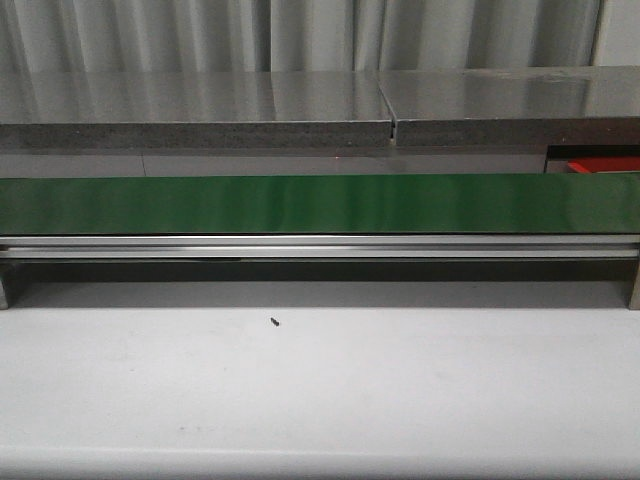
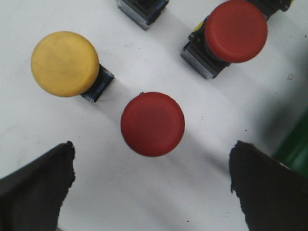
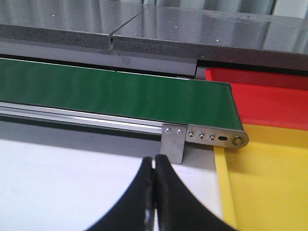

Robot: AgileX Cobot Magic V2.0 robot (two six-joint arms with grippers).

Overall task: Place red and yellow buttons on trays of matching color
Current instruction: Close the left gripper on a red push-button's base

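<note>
Left wrist view: we see the left tool (image 2: 151, 185) with its two dark fingers (image 2: 36, 185) spread wide apart, holding nothing, above the white desk (image 2: 144, 57). Beyond the left finger stands a yellow button (image 2: 65, 63) on a dark base. Between the fingers and just ahead of them lies a red button (image 2: 152, 124), directly under the camera so that only its round cap shows; it touches neither finger. Farther ahead, toward the right finger's side, a second red button (image 2: 236, 30) sits on a grey base with a trace of yellow at its collar. A further grey base (image 2: 142, 8) is cut off by the frame edge, and we cannot tell its cap colour. A strip of green shows beside the right finger.

Front view: we see the green conveyor belt (image 1: 320, 204) running across the frame above its aluminium rail (image 1: 320, 247). Neither tool appears here. A small dark speck (image 1: 274, 322) lies on the desk.

Right wrist view: we see the right tool (image 3: 154, 168) with its black fingers pressed together, gripping nothing. Ahead of it the conveyor ends at a metal bracket (image 3: 173, 143). To the tool's right lies the yellow tray (image 3: 269, 183), and beyond that the red tray (image 3: 269, 101); we see no button in either.
</note>
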